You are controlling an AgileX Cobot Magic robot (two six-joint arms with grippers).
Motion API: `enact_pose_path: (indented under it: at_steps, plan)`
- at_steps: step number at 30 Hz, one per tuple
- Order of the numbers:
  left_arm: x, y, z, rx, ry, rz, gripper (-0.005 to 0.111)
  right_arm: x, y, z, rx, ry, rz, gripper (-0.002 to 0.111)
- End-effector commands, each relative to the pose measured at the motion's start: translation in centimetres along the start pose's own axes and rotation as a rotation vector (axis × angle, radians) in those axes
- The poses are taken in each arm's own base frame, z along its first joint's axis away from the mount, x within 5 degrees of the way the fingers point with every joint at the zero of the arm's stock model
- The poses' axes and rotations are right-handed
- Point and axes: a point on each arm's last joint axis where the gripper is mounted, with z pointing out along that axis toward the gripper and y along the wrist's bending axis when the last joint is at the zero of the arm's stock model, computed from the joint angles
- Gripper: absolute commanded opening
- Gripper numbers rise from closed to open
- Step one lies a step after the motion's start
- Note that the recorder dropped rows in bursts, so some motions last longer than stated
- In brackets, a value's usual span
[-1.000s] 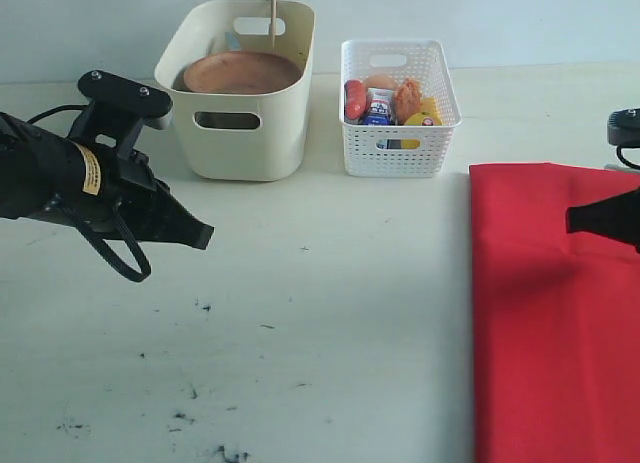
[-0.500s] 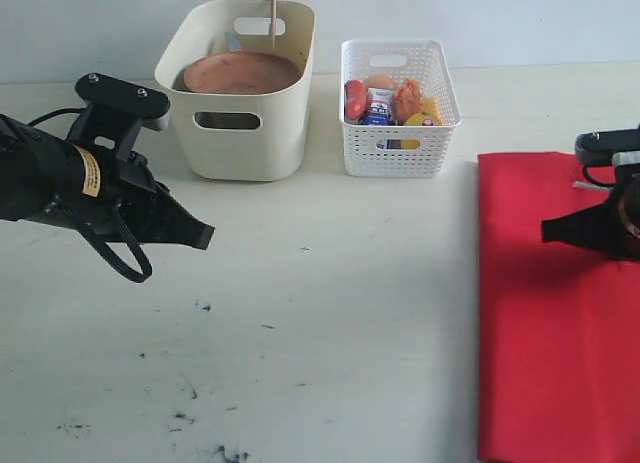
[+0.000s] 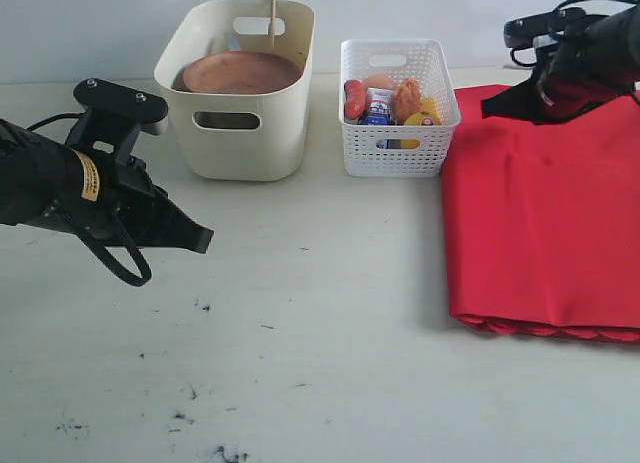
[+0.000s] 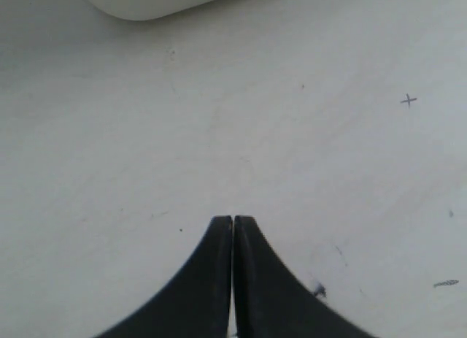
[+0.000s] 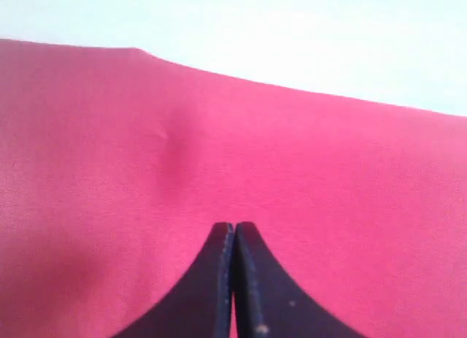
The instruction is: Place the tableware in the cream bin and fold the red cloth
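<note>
Both closed: left pincer (image 4: 233, 220), right pincer (image 5: 234, 225).

A white lattice basket (image 3: 395, 155) is holding food (image 3: 380, 105) on the pale table (image 3: 330, 283); dark smudges (image 3: 225, 451) are dotting that table.

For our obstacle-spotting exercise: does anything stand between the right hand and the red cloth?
Nothing visible does. The shut right hand is at the far edge of the cloth, and its wrist view shows red fabric right past the fingertips. The basket stands beside, not between.
</note>
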Motion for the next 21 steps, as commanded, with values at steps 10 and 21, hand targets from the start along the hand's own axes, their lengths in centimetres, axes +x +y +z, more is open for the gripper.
enact_pose_path:
  at_steps: [10, 21]
  plan:
    - [-0.1, 0.0, -0.2, 0.007, -0.022, -0.005, 0.003, 8.3, -0.9, -2.5, -0.071, 0.137, 0.008, 0.000]
    - [-0.3, -0.1, -0.2, 0.014, -0.037, -0.007, 0.003, 3.1, 0.8, 3.6, -0.116, -0.012, -0.184, 0.000]
